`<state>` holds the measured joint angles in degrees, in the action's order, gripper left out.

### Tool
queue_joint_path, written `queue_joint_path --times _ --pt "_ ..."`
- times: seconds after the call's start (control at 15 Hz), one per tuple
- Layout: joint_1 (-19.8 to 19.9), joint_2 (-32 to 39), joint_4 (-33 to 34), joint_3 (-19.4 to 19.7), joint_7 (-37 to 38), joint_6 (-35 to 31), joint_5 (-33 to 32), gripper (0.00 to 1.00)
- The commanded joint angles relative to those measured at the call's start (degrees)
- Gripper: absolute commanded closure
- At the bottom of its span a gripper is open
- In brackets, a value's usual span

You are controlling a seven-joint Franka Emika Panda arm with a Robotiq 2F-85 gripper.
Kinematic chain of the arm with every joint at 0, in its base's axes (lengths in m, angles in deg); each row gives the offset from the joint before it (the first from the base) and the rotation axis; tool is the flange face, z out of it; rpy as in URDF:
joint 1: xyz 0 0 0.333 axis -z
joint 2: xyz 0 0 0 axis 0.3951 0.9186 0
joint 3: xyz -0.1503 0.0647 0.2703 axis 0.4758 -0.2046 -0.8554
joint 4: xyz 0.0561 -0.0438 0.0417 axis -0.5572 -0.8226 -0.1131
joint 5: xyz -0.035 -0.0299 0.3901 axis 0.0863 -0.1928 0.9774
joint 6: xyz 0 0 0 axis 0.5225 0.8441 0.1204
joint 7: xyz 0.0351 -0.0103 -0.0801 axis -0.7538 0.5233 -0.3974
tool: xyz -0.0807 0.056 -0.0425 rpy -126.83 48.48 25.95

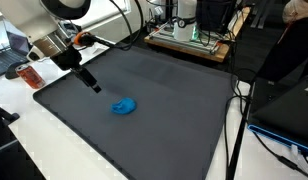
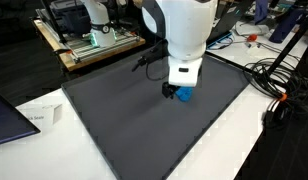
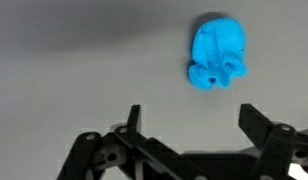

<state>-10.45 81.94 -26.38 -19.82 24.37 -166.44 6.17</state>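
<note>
Fingers of the Robotiq hand hung low over a dark grey mat that covered most of the white worktop. They were spread wide and gripped nothing. In the wrist view the two black fingertips stood far apart, with only bare mat between them.

A crumpled blue cloth lay flat on the mat, roughly mid-mat and well in from every edge of the worktop. In an exterior view the fingers sat just beside it, on the side toward the arm's base, without touching. In the wrist view the cloth showed beyond the fingertips, nearer the right-hand one, and clear grey mat separated it from both. In an exterior view the white wrist housing hid most of the cloth, so only a blue scrap peeked out beneath it.

Off the mat, a small red object (too blurred to name) stood near one corner. A wooden board carrying electronics sat past the far edge. Black cables trailed along another edge of the worktop, and a white card lay near a corner beside a dark laptop.
</note>
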Motion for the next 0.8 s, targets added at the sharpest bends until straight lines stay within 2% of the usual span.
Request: queue_joint_path --times 0.0,0.4,0.73 --pt "0.66 -8.56 -13.51 0.51 -5.11 -6.4 4.33 0.0" --pt "1.72 -16.94 -29.26 -0.16 -12.77 -17.97 10.33 0.0" --pt "4.27 -23.55 -43.53 -2.18 -22.94 -29.05 18.56 0.0"
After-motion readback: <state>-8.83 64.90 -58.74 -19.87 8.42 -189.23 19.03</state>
